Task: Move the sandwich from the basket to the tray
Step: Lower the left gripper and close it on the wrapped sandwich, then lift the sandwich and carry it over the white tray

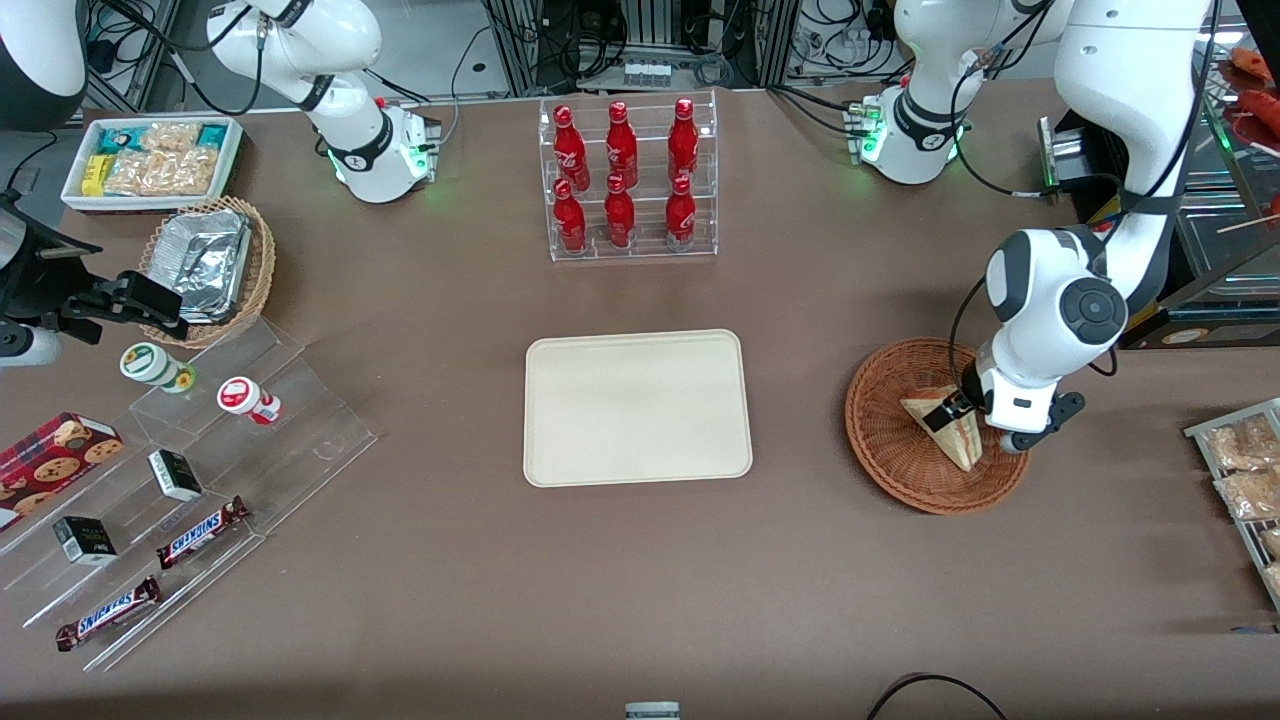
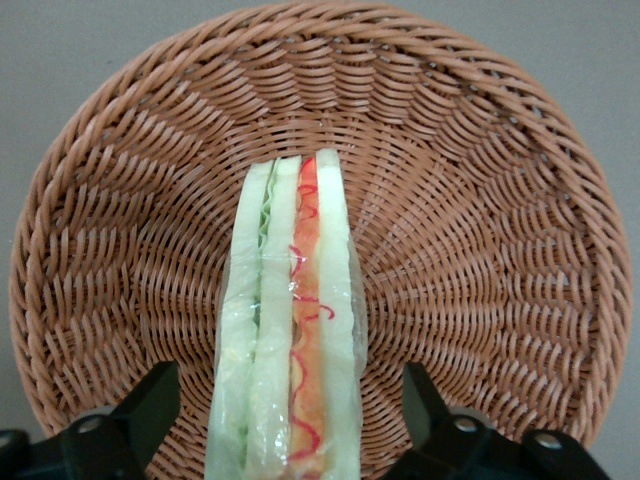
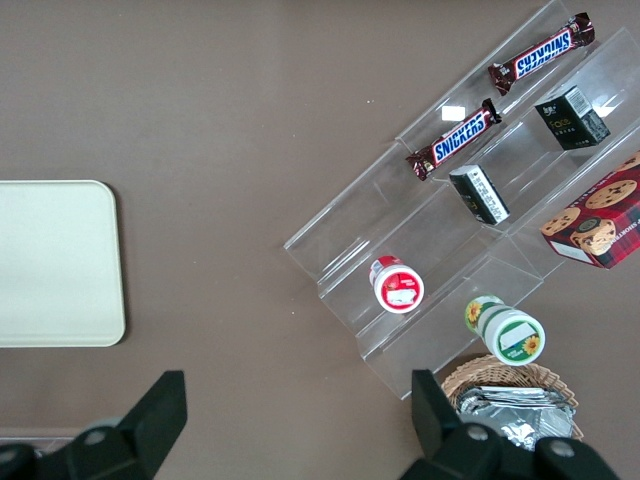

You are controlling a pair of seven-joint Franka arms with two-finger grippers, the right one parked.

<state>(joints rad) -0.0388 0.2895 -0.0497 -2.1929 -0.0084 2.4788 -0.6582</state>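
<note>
The sandwich point(image 1: 945, 425) lies in the round brown basket point(image 1: 885, 440), standing on its edge so its bread and red and green filling face up. It has a clear wrap around it. The tool point(image 1: 950, 408) is above the basket, right over the sandwich. In the left wrist view, the tool's two black fingers point(image 2: 135, 420) are spread apart, one on each side of the sandwich point(image 2: 295, 330), with a gap between each finger and the wrap. The fingers are not squeezing it. The woven basket point(image 2: 480, 200) shows all around the sandwich.

The basket sits on the brown desk point(image 1: 640, 580), toward the working arm's end. The cream tray point(image 1: 637, 407) lies flat near the middle of the desk, well apart from the basket. Nothing is on the tray.

Farther from the front camera than the tray stands a clear rack point(image 1: 632, 180) with six red bottles point(image 1: 620, 145) in it.

Toward the parked arm's end there is a clear step shelf point(image 1: 200, 480). On it are two chocolate bars point(image 1: 200, 532), two small dark boxes point(image 1: 175, 474), a cookie box point(image 1: 50, 455) and two little round cups point(image 1: 245, 398). Near the shelf is a lighter basket point(image 1: 255, 270) with foil containers point(image 1: 205, 262) inside. Next to that is a white bin point(image 1: 150, 160) full of snack packets.
</note>
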